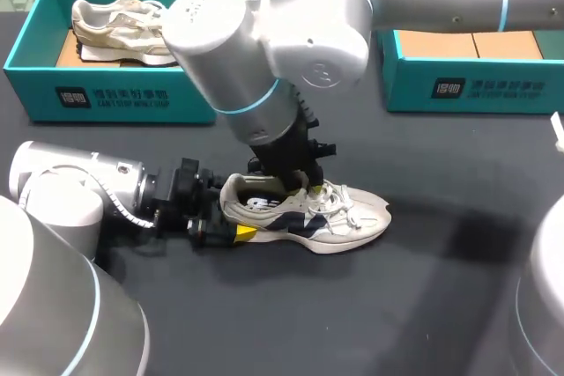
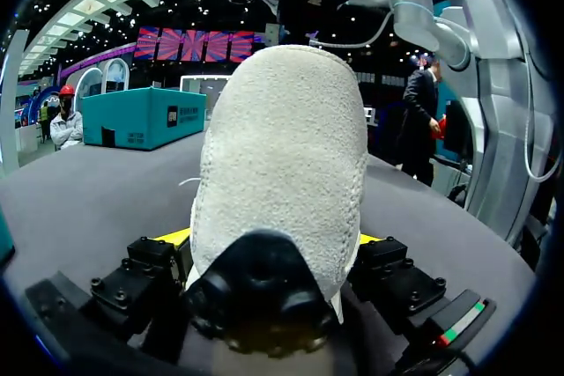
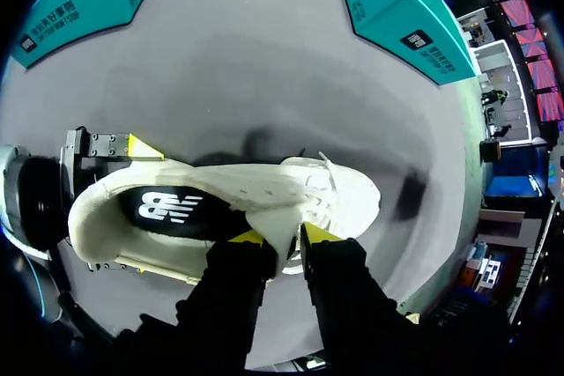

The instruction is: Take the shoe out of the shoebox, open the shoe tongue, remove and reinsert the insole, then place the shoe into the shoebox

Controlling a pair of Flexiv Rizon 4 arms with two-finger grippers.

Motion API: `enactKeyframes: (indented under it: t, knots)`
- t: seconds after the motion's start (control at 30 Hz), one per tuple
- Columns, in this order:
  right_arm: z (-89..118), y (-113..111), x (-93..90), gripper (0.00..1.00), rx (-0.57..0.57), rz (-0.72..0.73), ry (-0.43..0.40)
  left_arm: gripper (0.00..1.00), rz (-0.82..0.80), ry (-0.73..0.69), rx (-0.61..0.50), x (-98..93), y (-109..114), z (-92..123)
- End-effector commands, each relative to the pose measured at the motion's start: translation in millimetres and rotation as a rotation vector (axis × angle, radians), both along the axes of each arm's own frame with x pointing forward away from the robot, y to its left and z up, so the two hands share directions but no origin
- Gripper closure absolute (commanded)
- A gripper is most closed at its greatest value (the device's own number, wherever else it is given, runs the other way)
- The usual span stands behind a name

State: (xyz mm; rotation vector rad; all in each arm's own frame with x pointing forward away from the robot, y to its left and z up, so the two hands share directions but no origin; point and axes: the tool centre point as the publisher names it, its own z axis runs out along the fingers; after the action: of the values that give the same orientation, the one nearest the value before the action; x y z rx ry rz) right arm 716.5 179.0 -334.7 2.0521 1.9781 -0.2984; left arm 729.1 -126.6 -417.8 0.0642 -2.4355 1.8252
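Note:
A white and navy shoe (image 1: 335,216) lies on its sole mid-table, toe pointing right. My left gripper (image 1: 236,215) comes in low from the left and is shut on the shoe's heel (image 2: 282,147), a yellow tip pressed to each side. My right gripper (image 1: 295,184) reaches down from above into the shoe's opening. In the right wrist view the right gripper (image 3: 284,235) is closing on the white tongue (image 3: 280,216). The black insole (image 3: 172,209) shows inside the shoe (image 3: 344,191), and my left gripper (image 3: 132,204) straddles the heel.
A teal shoebox (image 1: 35,50) at the back left holds a second, beige shoe (image 1: 119,31). Another teal box (image 1: 476,85) with a cardboard bottom stands at the back right. The dark tabletop in front of the shoe is bare.

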Motion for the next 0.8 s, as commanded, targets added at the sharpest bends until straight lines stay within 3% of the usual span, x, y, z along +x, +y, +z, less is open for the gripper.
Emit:
enactKeyframes:
  t: [0.03, 0.3, 0.8]
  knots:
    - [5, -7, -4.6, 1.00, 0.040, -0.047, -0.014, 1.00, 0.002, -0.001, 0.002, 0.1, -1, -2]
    - [11, -23, -5.2, 1.00, 0.168, 0.047, 0.048, 1.00, 0.002, -0.001, 0.002, 0.1, -1, -2]
    - [8, -84, -0.2, 1.00, 0.431, 0.298, 0.116, 1.00, 0.002, -0.001, 0.002, 0.1, -1, -2]
